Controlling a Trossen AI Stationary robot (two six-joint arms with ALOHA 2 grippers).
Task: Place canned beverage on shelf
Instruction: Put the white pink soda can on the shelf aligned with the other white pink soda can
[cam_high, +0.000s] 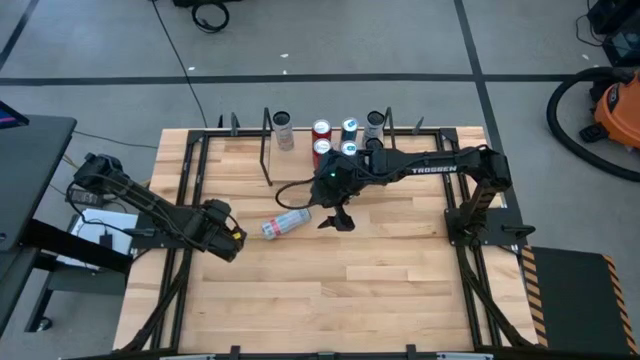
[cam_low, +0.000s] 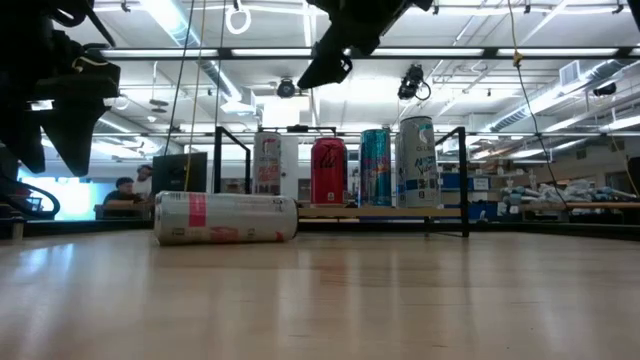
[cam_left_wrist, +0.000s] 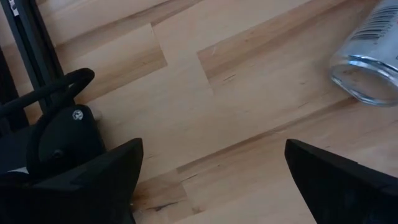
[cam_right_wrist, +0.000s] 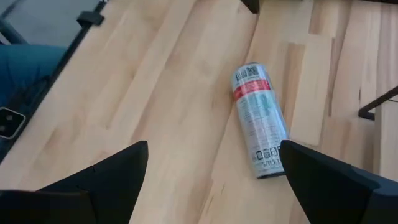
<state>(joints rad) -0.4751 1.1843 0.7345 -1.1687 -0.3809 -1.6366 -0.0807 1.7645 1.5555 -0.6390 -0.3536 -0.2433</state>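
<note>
Wooden table (cam_high: 350, 280) with the shelf (cam_high: 250, 150) along its far edge, several cans standing on it. One silver can with a red band (cam_high: 286, 223) lies tipped on its side in front of the shelf, long axis running across the table, slightly angled. Right gripper (cam_high: 337, 220) hangs above and just beside it, fingers spread wide, holding nothing. Left gripper (cam_high: 232, 243) sits low near the can's other end, also wide open.

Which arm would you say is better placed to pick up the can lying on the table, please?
Probably the right. Its open tool hangs just beside the fallen can, with the whole can in its wrist view. The left tool is open too, but sits farther off, nearer the table's left side.
</note>
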